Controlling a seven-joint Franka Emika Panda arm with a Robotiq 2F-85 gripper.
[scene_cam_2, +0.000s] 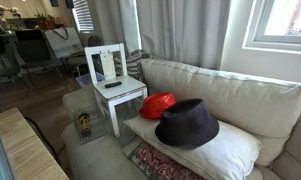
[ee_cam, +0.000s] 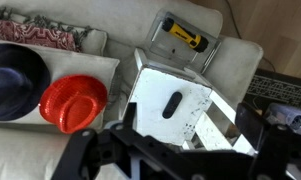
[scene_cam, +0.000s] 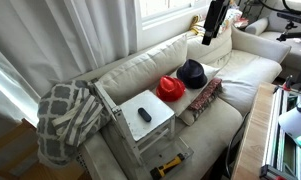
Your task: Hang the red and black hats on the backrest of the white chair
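Observation:
A red hat (scene_cam: 170,88) and a black hat (scene_cam: 192,73) lie side by side on a pale sofa cushion; they show in both exterior views, the red hat (scene_cam_2: 157,104) beside the black hat (scene_cam_2: 188,122). A small white chair (scene_cam: 140,122) stands on the sofa next to the red hat, its backrest (scene_cam_2: 106,62) upright. A small black object (ee_cam: 172,104) lies on its seat. My gripper (scene_cam: 211,25) hangs high above the chair end of the sofa, open and empty. In the wrist view my gripper (ee_cam: 180,160) looks down on the red hat (ee_cam: 73,102), the black hat (ee_cam: 12,80) and the chair (ee_cam: 155,85).
A plaid blanket (scene_cam: 65,120) drapes the sofa arm behind the chair. A patterned pillow (scene_cam: 203,97) lies in front of the hats. A yellow and black tool (ee_cam: 185,37) lies on the sofa by the chair's legs. A window (scene_cam_2: 285,25) is behind the sofa.

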